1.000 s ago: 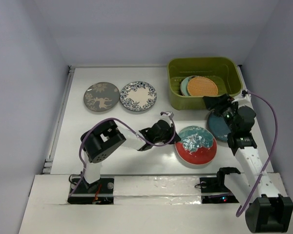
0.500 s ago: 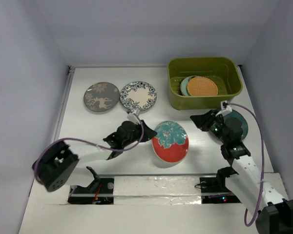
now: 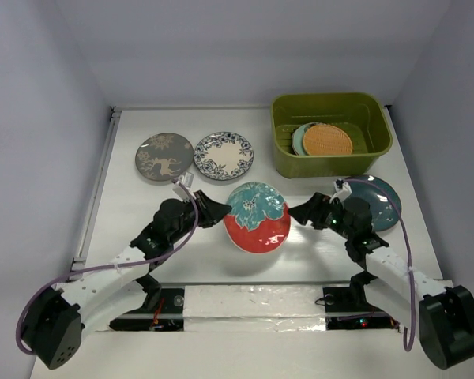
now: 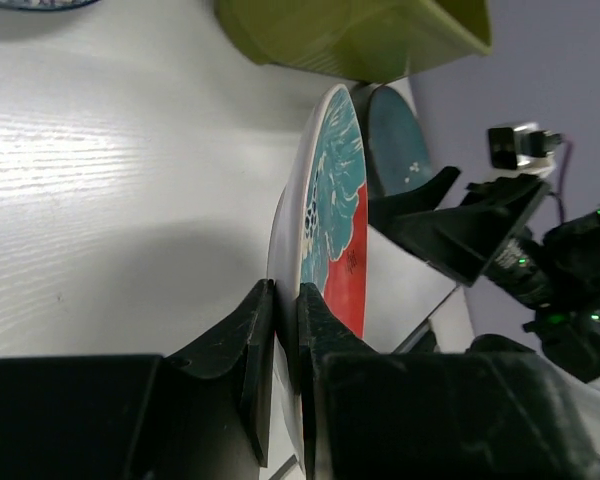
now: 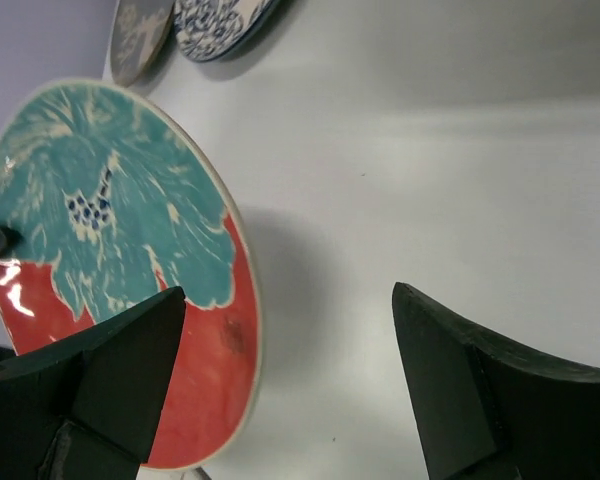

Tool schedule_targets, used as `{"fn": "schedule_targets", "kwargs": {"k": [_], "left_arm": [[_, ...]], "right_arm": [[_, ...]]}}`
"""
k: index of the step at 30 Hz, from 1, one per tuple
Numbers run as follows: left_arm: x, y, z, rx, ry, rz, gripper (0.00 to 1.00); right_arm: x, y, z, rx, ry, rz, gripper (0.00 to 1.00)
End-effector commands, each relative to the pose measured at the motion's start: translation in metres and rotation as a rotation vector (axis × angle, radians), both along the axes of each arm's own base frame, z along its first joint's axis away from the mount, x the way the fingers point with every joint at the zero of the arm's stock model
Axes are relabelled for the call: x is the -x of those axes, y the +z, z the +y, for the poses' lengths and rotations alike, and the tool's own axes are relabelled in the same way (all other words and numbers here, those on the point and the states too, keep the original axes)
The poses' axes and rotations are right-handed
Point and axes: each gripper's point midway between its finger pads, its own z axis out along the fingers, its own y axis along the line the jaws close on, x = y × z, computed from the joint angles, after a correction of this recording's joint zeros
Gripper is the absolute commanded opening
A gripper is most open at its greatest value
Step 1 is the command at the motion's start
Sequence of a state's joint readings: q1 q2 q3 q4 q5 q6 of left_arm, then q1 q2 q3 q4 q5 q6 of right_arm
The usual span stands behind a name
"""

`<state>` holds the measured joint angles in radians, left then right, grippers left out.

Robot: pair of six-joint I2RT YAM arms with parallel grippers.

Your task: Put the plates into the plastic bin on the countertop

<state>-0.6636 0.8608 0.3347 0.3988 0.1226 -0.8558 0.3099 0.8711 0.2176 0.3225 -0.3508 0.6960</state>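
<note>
My left gripper (image 3: pixel 215 210) (image 4: pixel 286 300) is shut on the rim of the red-and-teal floral plate (image 3: pixel 257 217) (image 4: pixel 332 190) (image 5: pixel 110 250), which it holds tilted on edge above the countertop (image 3: pixel 126 213). My right gripper (image 3: pixel 303 212) (image 5: pixel 288 295) stands open just right of that plate, its jaws on either side of the plate's right rim without touching. The dark teal plate (image 3: pixel 379 202) (image 4: pixel 395 140) lies flat behind the right gripper. The olive-green plastic bin (image 3: pixel 332 103) (image 4: pixel 360 35) holds an orange plate (image 3: pixel 327 139) on a mint green one (image 3: pixel 299 140). A grey deer plate (image 3: pixel 164 155) and a white blue-floral plate (image 3: pixel 223 155) lie at the back left.
A strip of silver tape (image 3: pixel 253 300) runs along the near edge between the arm bases. Grey walls close in the left, back and right sides. The bin stands against the back right corner.
The left arm has carried the red-and-teal plate leftward and away from the near edge. The right gripper has come down from above the bin's front edge, swung left toward the held plate and opened wide.
</note>
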Motion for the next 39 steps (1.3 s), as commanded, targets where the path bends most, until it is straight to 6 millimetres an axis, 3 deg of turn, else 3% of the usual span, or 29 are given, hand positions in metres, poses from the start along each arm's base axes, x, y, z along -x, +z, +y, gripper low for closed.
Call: {"fn": "schedule_targets", "kwargs": {"k": [1,8,14,18,19,20,21,23,24,25,27,28,29,30,31,34,35,36,37,38,39], "left_arm": [[0.004,0.107,-0.011,0.286,-0.067,-0.214,0.0],[0.01,0.125,-0.017,0.362,-0.137,-0.238,0.0],[0.02,0.149,-0.021,0.42,-0.196,-0.287,0.0],[0.022,0.156,-0.019,0.396,-0.204,-0.323,0.0],[0.021,0.155,-0.019,0.378,-0.197,-0.324,0.0],[0.017,0.15,-0.017,0.347,-0.171,-0.303,0.01],[0.014,0.147,-0.014,0.312,-0.154,-0.313,0.14],[0.009,0.139,-0.005,0.259,-0.095,-0.302,0.27],[0.007,0.135,-0.001,0.225,-0.073,-0.31,0.38],[0.006,0.133,0.002,0.205,-0.058,-0.31,0.42],[0.005,0.125,0.014,0.162,-0.006,-0.299,0.49],[0.006,0.121,0.017,0.143,0.004,-0.303,0.51],[0.007,0.11,0.021,0.118,0.013,-0.283,0.52],[0.009,0.112,0.026,0.119,0.031,-0.294,0.52],[0.011,0.108,0.028,0.112,0.035,-0.29,0.52],[0.018,0.091,0.036,0.096,0.047,-0.269,0.52],[0.022,0.083,0.039,0.093,0.048,-0.257,0.52],[0.024,0.079,0.04,0.091,0.048,-0.252,0.52],[0.025,0.075,0.041,0.088,0.048,-0.248,0.52],[0.027,0.069,0.043,0.082,0.049,-0.243,0.52],[0.028,0.065,0.044,0.077,0.053,-0.24,0.51]], "right_arm": [[0.004,0.03,0.021,-0.073,0.121,-0.14,0.9],[0.019,0.048,0.038,-0.132,0.237,-0.184,0.88],[0.02,0.058,0.046,-0.172,0.286,-0.185,0.66],[0.024,0.077,0.051,-0.227,0.321,-0.226,0.07],[0.023,0.082,0.051,-0.234,0.315,-0.233,0.0],[0.021,0.088,0.05,-0.243,0.296,-0.239,0.0],[0.021,0.101,0.048,-0.25,0.287,-0.263,0.0],[0.012,0.12,0.042,-0.249,0.223,-0.295,0.0],[0.006,0.145,0.039,-0.252,0.193,-0.345,0.0],[0.005,0.157,0.034,-0.239,0.16,-0.349,0.0],[-0.01,0.186,0.021,-0.2,0.057,-0.416,0.0],[-0.017,0.218,0.011,-0.193,0.007,-0.46,0.0],[-0.028,0.231,0.001,-0.176,-0.05,-0.48,0.0],[-0.036,0.244,-0.007,-0.17,-0.088,-0.5,0.0],[-0.048,0.273,-0.028,-0.167,-0.159,-0.545,0.0],[-0.09,0.282,-0.054,-0.143,-0.243,-0.502,0.0],[-0.103,0.306,-0.071,-0.13,-0.303,-0.536,0.0],[-0.128,0.292,-0.079,-0.105,-0.336,-0.476,0.0],[-0.141,0.289,-0.086,-0.086,-0.36,-0.45,0.0],[-0.151,0.309,-0.094,-0.069,-0.385,-0.484,0.0],[-0.174,0.295,-0.11,-0.043,-0.446,-0.437,0.0]]}}
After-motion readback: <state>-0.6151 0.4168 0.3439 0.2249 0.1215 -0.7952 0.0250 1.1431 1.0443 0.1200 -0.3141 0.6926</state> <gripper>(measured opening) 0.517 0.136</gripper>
